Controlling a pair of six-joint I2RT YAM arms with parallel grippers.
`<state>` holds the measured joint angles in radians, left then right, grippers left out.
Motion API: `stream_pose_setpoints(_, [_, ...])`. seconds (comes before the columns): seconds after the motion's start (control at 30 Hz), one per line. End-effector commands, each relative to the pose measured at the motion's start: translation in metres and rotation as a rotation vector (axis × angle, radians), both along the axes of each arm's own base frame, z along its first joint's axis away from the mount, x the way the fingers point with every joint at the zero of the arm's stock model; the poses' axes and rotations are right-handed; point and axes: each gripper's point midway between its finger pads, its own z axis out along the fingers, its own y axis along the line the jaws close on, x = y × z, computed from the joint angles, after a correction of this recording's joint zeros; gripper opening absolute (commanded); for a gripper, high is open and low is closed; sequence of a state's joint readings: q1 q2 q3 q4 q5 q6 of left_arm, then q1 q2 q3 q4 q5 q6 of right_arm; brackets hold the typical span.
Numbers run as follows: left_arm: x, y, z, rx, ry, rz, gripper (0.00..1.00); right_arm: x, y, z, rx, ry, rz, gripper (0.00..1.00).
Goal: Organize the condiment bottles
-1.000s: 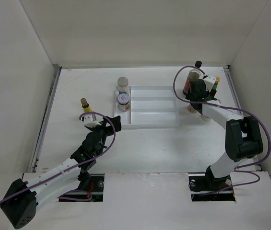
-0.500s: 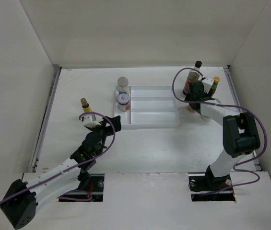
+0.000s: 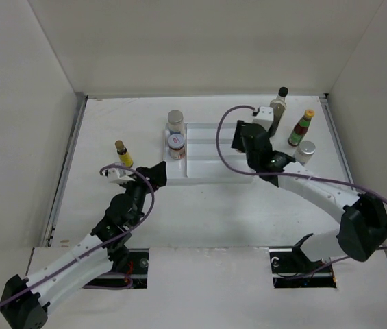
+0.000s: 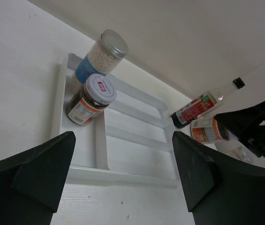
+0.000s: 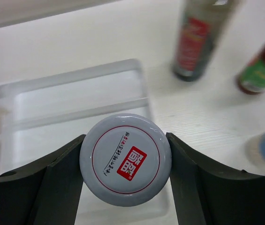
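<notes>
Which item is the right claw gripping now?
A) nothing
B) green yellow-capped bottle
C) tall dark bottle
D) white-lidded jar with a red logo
D: in the right wrist view the right claw clamps both sides of the white-lidded jar, while the green bottle and tall dark bottle stand free behind.

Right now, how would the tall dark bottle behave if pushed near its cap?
The tall dark bottle is slim and stands taller than the green bottle beside it, so a high push would probably tip it. It looks rigid, so it likely would not flex. If toppled, its round body might roll.
</notes>
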<state>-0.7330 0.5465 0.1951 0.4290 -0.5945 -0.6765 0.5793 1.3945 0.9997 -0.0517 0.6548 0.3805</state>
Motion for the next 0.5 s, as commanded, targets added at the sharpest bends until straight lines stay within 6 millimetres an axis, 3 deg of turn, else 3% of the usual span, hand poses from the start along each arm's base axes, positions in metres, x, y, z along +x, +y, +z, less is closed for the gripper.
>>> stream_pose_setpoints(0.0, [0.001,0.015,0.028,-0.034,-0.037,0.064,0.84,-0.011,0.078,0.052,0.117,-0.144,0.163,0.5])
stream_pose_setpoints(0.17, [0.005,0.043,0.044,-0.054,-0.027,0.19,0.86,-0.037,0.192,0.066,0.205,-0.161,0.426,0.5])
stream_pose_setpoints(0.27, [0.007,0.058,0.044,-0.054,-0.005,0.256,0.86,-0.044,0.246,0.064,0.221,-0.158,0.538,0.51])
stream_pose_setpoints(0.37, [0.01,0.064,0.033,-0.045,0.041,0.291,0.86,-0.038,0.277,0.051,0.209,-0.141,0.577,0.51])
stream_pose_setpoints(0.47, [0.012,0.071,0.028,-0.052,0.061,0.318,0.86,-0.028,0.292,0.033,0.183,-0.12,0.582,0.51])
